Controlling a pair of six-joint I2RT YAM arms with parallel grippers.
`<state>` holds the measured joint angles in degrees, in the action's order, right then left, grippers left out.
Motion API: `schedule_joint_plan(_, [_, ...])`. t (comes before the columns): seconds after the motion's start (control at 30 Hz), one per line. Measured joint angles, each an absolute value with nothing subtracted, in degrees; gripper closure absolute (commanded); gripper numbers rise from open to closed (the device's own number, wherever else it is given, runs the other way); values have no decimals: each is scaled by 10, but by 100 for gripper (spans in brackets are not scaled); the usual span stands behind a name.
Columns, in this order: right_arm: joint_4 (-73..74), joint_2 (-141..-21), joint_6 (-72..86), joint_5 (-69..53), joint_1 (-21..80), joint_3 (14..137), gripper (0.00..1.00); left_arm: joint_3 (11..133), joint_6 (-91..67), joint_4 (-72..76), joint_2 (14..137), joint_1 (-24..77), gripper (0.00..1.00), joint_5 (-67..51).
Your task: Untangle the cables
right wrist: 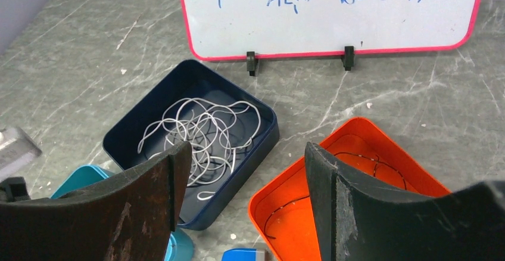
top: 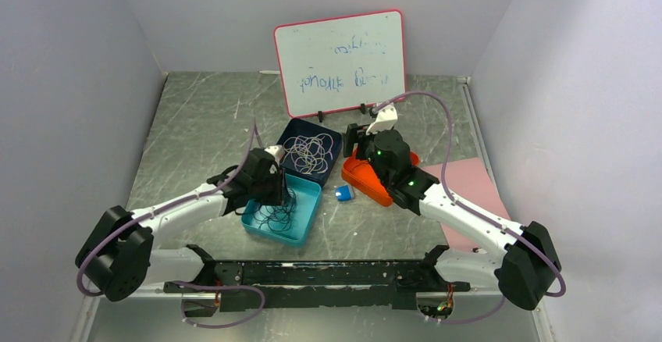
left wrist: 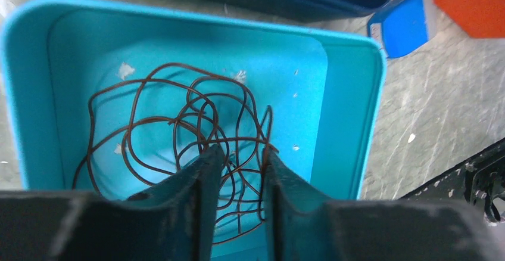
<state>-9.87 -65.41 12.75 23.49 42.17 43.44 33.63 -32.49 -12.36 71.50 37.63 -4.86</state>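
A dark brown cable [left wrist: 155, 118] lies curled in loops in the teal tray [left wrist: 351, 112]. My left gripper [left wrist: 238, 157] hangs over it, its jaws a little apart with strands running through the gap; I cannot tell whether they touch. From above it sits at the tray's far edge [top: 279, 190]. Whitish cables [right wrist: 202, 130] lie tangled in the dark blue tray [right wrist: 125, 139]. A thin black cable [right wrist: 369, 159] lies in the orange tray [right wrist: 286, 195]. My right gripper [right wrist: 247, 148] is wide open and empty, above the gap between those two trays.
A small blue block [top: 343, 194] lies between the teal and orange trays. A whiteboard [top: 340, 61] with a pink rim stands behind the trays. A pink sheet [top: 468, 178] lies at the right. Grey walls close in the table.
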Motion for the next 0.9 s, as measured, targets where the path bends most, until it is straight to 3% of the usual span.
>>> schedule_joint_plan(0.27, [-99, -663, 128, 234, 422, 434, 27, 399, -311, -155, 662, 377, 45, -17])
schedule_joint_plan(0.33, [-99, -665, 128, 234, 422, 434, 27, 413, -307, -161, 650, 377, 35, -11])
schedule_joint_plan(0.57, [-99, -664, 126, 237, 422, 434, 26, 435, -293, -176, 629, 377, 28, 9])
schedule_joint_plan(0.73, [-93, -650, 115, 249, 422, 435, 19, 467, -286, -202, 622, 366, 15, 40])
schedule_joint_plan(0.9, [-69, -612, 97, 276, 422, 453, 11, 544, -276, -209, 616, 354, 10, 82])
